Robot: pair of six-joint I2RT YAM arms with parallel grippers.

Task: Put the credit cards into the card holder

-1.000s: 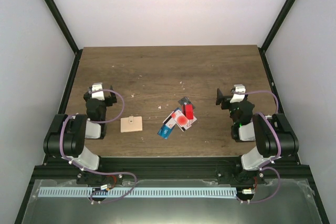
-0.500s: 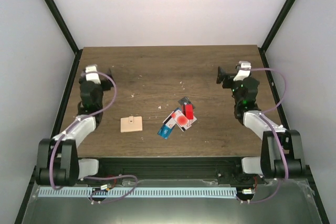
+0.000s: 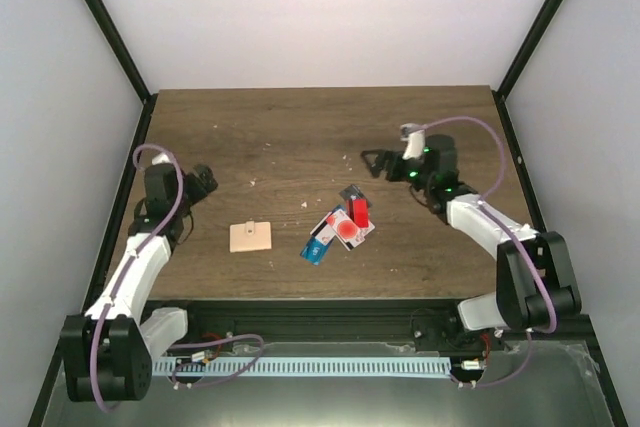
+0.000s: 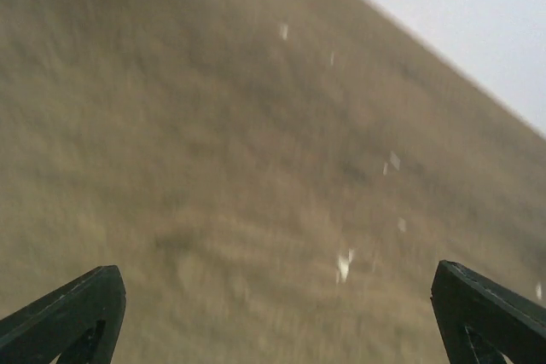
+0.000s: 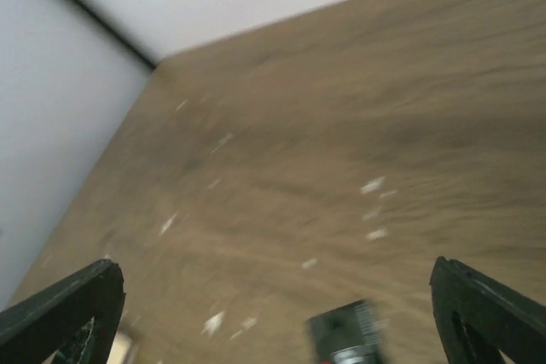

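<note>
Presently, both pincers gape wide and empty. The thin blue, red and white plastic cards lie just nearward of the right gripper. The flat beige card holder lies near the left gripper. Recommend descending squarely onto the topmost card's edge.

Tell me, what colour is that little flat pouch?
The card holder is plain beige, clearest in the top external view.

Left arm, right arm: black joints, white link shells, purple cables; green light near right wrist; black wedge fingertips.

Blurred, bottom-cropped, perhaps dark card
</note>
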